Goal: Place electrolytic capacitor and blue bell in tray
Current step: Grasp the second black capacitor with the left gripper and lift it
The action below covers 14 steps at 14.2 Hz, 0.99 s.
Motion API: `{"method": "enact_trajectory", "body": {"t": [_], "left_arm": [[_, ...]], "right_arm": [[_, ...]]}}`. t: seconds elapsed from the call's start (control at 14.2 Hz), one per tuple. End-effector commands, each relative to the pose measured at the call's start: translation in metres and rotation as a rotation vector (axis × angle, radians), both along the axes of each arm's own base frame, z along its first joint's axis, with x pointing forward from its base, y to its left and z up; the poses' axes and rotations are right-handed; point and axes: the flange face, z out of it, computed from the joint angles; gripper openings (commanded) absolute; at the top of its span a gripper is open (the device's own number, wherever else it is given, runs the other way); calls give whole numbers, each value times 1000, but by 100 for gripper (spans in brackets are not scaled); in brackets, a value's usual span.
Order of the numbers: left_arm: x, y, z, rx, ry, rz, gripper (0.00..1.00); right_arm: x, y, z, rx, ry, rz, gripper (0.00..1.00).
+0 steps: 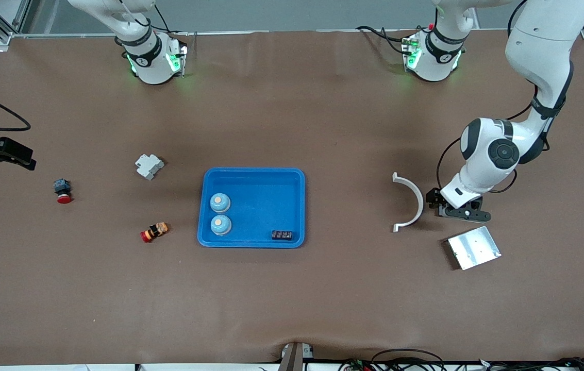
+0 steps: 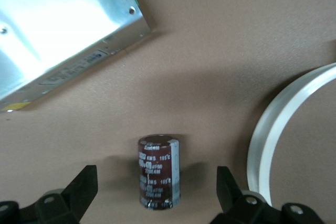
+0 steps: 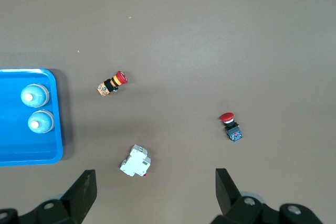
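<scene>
Your left end effector (image 2: 156, 195) straddles the dark-brown cylindrical electrolytic capacitor (image 2: 158, 171) wide, ready to pinch; the right end effector (image 3: 156, 195) waits wide above.

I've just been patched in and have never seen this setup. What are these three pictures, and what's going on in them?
Two robot arms share a brown table. The wide picture looks down from across it; the other two come from cameras on each arm's wrist.

The left gripper hangs low and open, its fingers on either side of the dark capacitor, beside a white curved piece and a silver plate. It holds nothing yet.

The right gripper waits, open and empty, over its end of the table, where two red-capped buttons and a white breaker lie.

The blue tray already holds two blue bells and a small black part.
</scene>
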Motion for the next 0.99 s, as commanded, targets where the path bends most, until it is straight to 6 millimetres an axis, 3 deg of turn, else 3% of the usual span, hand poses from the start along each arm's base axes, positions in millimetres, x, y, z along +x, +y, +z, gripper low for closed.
{"method": "enact_trajectory", "body": {"t": [0.0,0.07,0.14,0.28,0.35,0.92], "left_arm": [[1,-1,-2,-5,-14,4,100],[1,-1,-1,-5,-16,7,87],[1,-1,-2,-7,-14,25,66],[0,-2,-3,-6,-13,30,16],[0,-1,-3,-5,-13,30,0],[10,14,21,-12,-40,116,0]], "right_arm": [[-1,1,0,-6,-7,7,100],[-1,3,0,-3,-7,10,100],[0,1,-1,-3,-5,9,100],[1,-7,2,-13,-8,12,100],[1,2,17,-19,-30,33,100],[-10,-3,16,58,48,-10,100]]}}
